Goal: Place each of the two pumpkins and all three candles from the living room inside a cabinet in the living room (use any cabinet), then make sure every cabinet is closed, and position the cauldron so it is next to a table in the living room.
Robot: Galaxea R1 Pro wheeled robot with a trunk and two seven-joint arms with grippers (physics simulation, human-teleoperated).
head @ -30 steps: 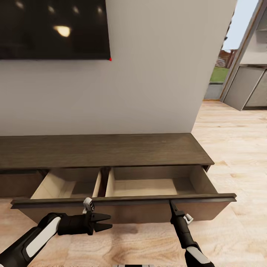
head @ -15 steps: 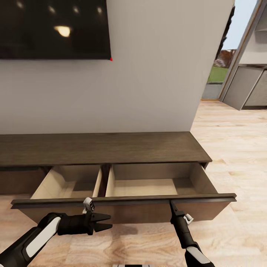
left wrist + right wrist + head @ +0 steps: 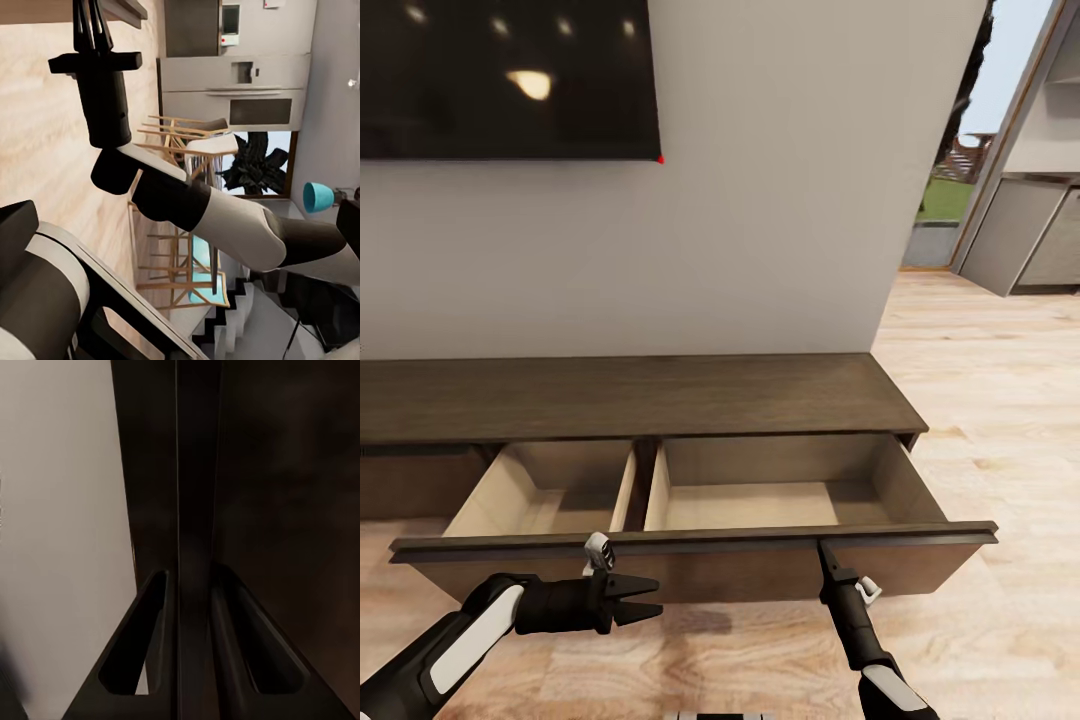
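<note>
The cabinet (image 3: 640,395) is a long, low, dark brown unit against the wall. Its wide drawer (image 3: 760,505) stands pulled out, with two pale beige compartments that hold nothing. My right gripper (image 3: 823,545) is shut on the top edge of the drawer front (image 3: 760,575). In the right wrist view its fingers (image 3: 142,660) straddle that thin dark edge (image 3: 196,510). The left wrist view also catches the right gripper (image 3: 90,22) at the edge. My left gripper (image 3: 658,596) hovers open and empty just before the drawer front, pointing right. Pumpkins, candles and cauldron are out of view.
A dark television (image 3: 500,80) hangs on the wall above the cabinet. Wood floor (image 3: 1000,380) runs to the right towards grey kitchen units (image 3: 1030,230) and a doorway. Wooden chairs (image 3: 180,135) and a fridge appear in the left wrist view.
The cabinet body has drawn slightly away in the picture while the drawer front and both grippers hold their places, so the drawer stands a little further out.
</note>
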